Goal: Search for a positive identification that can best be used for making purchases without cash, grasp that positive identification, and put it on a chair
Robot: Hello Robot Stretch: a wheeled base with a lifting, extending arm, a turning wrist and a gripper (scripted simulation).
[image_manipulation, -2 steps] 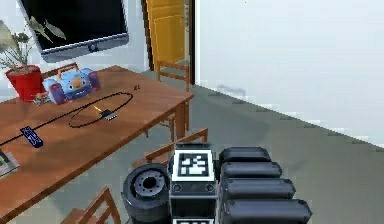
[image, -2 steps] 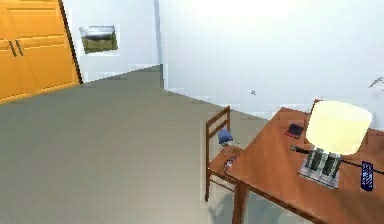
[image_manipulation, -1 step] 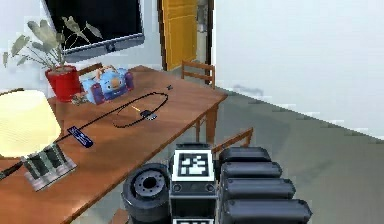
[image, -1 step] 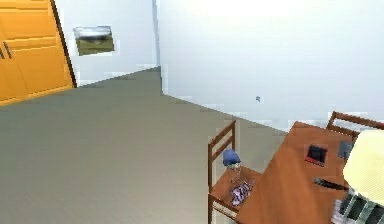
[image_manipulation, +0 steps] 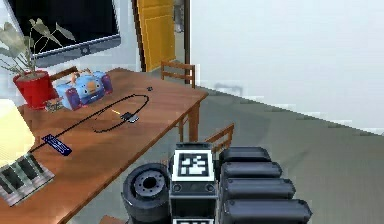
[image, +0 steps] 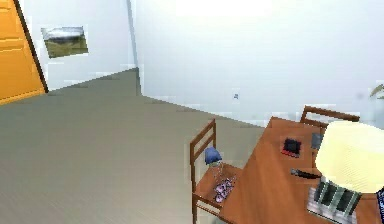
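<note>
1. Wood table [image: 268,188] at the forward view's right carries a lamp [image: 352,158] and a small dark square [image: 291,146].
2. In the arm side view a dark blue strip [image_manipulation: 57,146] lies flat on the tabletop, near the lamp's base and left of a black cable [image_manipulation: 105,127].
3. Best guess: the strip is the payment card. It is too small to be sure, and the dark square is the other candidate. Step in hand looks like search, with nothing confirmed.
4. A card should handle as light, thin, stiff and slick. It sits flush on the wood with no lip to get under. Take it across the long edges, coming straight down. It will likely skid if nudged.
5. Gripper [image_manipulation: 148,192] is the dark round body left of the white marker [image_manipulation: 195,165] at the arm side view's bottom, well apart from the strip. Its far end can't be made out, so I cannot tell how the fingers stand or whether it holds anything.
6. Nearest chair [image: 204,140] touches the table's side. Its seat has a blue thing [image: 212,156] and a patterned thing [image: 223,187] on it. A second chair [image: 330,112] stands at the far end.
</note>
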